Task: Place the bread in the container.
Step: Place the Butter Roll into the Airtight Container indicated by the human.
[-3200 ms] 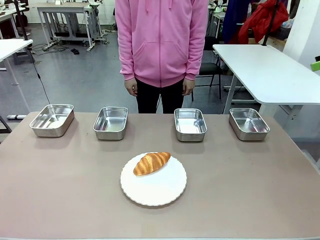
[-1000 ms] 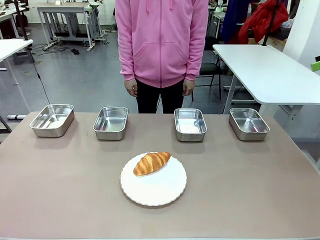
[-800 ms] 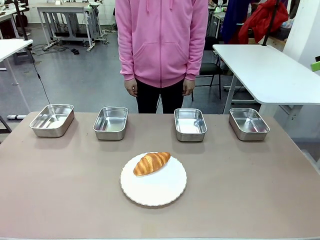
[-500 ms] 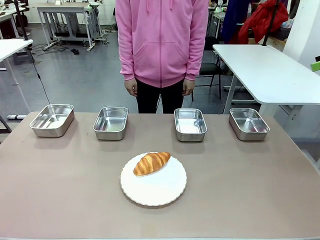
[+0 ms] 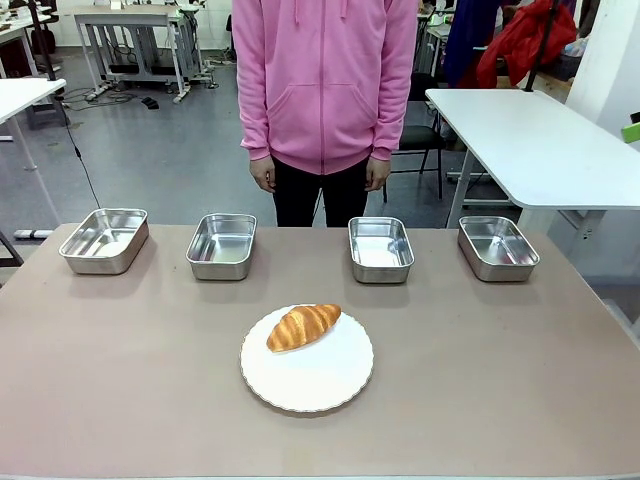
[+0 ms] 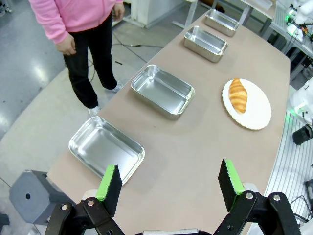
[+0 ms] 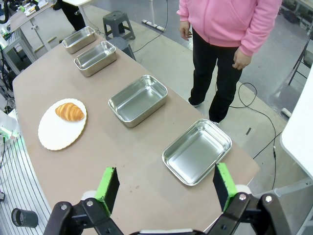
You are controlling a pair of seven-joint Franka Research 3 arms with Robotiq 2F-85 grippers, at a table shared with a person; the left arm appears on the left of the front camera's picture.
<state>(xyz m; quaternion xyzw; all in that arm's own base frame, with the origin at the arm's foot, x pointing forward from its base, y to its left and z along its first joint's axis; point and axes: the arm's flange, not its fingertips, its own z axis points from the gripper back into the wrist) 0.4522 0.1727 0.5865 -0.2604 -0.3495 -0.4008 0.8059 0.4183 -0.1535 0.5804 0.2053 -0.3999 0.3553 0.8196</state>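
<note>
The bread (image 5: 303, 326) lies on a white plate (image 5: 320, 385) in the middle of the table (image 5: 500, 380), on the plate's far left part, nearer the near edge than the far one. Four containers (image 5: 221, 246) stand in a row along the far edge, well apart from each other and from the plate. All are bare inside. A person (image 5: 325, 90) stands just behind the far edge, arms hanging.

The left gripper (image 6: 168, 178) hangs high over the table's left end, its jaws wide apart and holding nothing. Just beyond its fingers is the left-end container (image 6: 106, 149). The bread (image 6: 238, 95) is well apart from it, farther along the table and past the second container.

The right gripper (image 7: 165, 186) hangs high over the table's right end, jaws likewise spread wide with nothing between them. The right-end container (image 7: 197, 152) lies just beyond its fingers. The bread (image 7: 70, 111) is well apart from it, toward the table's middle.
</note>
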